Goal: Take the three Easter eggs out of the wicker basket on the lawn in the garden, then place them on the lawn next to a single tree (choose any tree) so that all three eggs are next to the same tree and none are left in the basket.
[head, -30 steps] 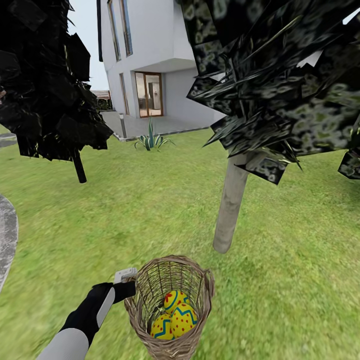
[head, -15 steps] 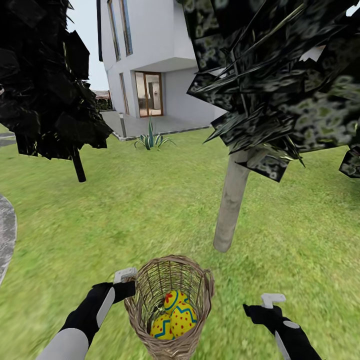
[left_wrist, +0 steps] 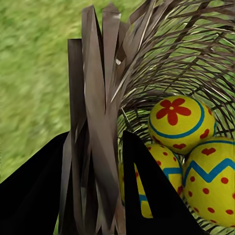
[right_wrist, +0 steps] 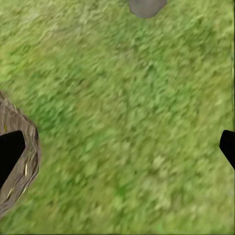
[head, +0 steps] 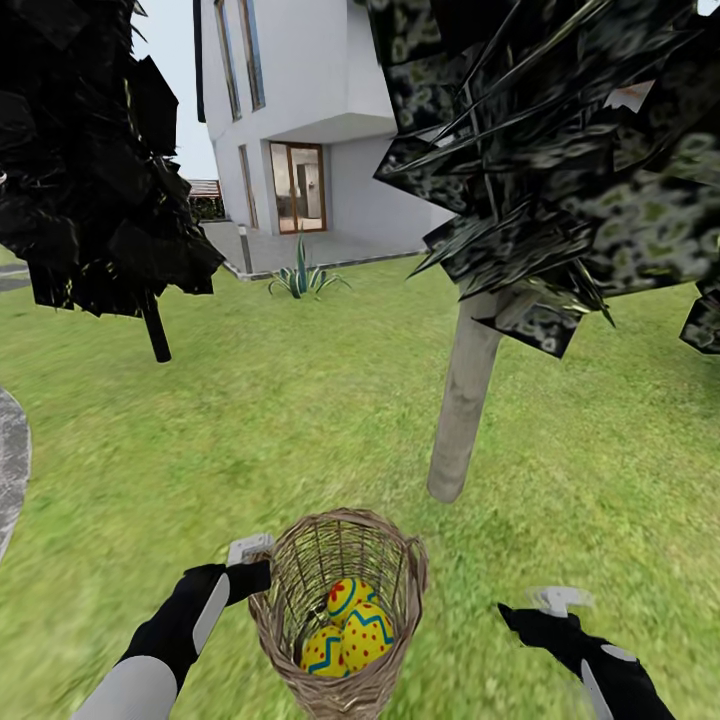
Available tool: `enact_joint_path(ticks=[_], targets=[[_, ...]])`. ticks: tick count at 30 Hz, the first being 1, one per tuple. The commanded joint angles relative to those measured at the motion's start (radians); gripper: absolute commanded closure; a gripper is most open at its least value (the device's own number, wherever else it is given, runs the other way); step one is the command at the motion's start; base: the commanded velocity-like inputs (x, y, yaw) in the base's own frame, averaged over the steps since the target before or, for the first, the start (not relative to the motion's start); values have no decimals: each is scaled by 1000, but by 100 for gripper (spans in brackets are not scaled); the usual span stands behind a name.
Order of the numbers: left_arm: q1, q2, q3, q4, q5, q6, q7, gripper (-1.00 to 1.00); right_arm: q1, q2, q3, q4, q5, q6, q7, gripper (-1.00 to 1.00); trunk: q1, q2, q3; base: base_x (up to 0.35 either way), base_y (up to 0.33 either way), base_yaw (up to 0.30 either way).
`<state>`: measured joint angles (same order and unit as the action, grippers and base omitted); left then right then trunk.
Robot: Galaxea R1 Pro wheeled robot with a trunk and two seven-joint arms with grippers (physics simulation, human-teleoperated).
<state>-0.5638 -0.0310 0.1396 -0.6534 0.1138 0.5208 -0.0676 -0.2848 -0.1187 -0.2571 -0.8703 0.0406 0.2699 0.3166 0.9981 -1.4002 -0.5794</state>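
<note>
Now the wicker basket (head: 338, 610), at lower centre near the tree (head: 462, 400), is pinched at its rim by the left hand (left_wrist: 100, 161); the right hand (head: 555, 608) hangs wide open, apparently empty. The three Easter eggs (head: 350, 625) should be lifted singly.

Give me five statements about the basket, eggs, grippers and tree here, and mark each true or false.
1. All three eggs lie inside the basket. True.
2. The left gripper is shut on the basket's rim. True: in the left wrist view its fingers sit either side of the woven wall.
3. The right gripper holds an egg. False: it is open and empty over the lawn, beside the basket.
4. The basket lies tipped on its side. False: it stands upright, opening upward.
5. The pale-trunked tree stands beyond the basket. True.
</note>
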Motion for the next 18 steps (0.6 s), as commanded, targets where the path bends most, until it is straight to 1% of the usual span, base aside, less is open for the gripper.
enact_joint_path(ticks=[1, 3, 5, 9, 13, 18], targets=[[-1, -1, 6, -2, 13, 7, -3, 100, 0, -1, -26, -2, 5, 6, 24, -100, 4, -8, -4, 0, 0, 0], [-1, -1, 6, -1, 13, 7, -3, 100, 0, -2, -38, -4, 5, 6, 45, -100, 12, -22, -10, 0, 0, 0], [-1, 0, 7, 0, 13, 7, -3, 100, 0, -2, -40, -4, 5, 6, 48, -100, 19, -36, -17, 8, 0, 0], [-1, 0, 8, 1, 13, 8, -3, 100, 0, -1, -40, -3, 4, 5, 48, -100, 35, -64, -29, 233, 0, 0], [-1, -1, 8, 1, 14, 8, -3, 100, 0, -1, -40, -3, 4, 5, 48, -100, 50, -92, -42, 60, 0, 0], [-1, 0, 8, 0, 14, 8, -3, 100, 0, -1, -40, -3, 4, 6, 48, -100, 69, -127, -57, 293, 0, 0]])
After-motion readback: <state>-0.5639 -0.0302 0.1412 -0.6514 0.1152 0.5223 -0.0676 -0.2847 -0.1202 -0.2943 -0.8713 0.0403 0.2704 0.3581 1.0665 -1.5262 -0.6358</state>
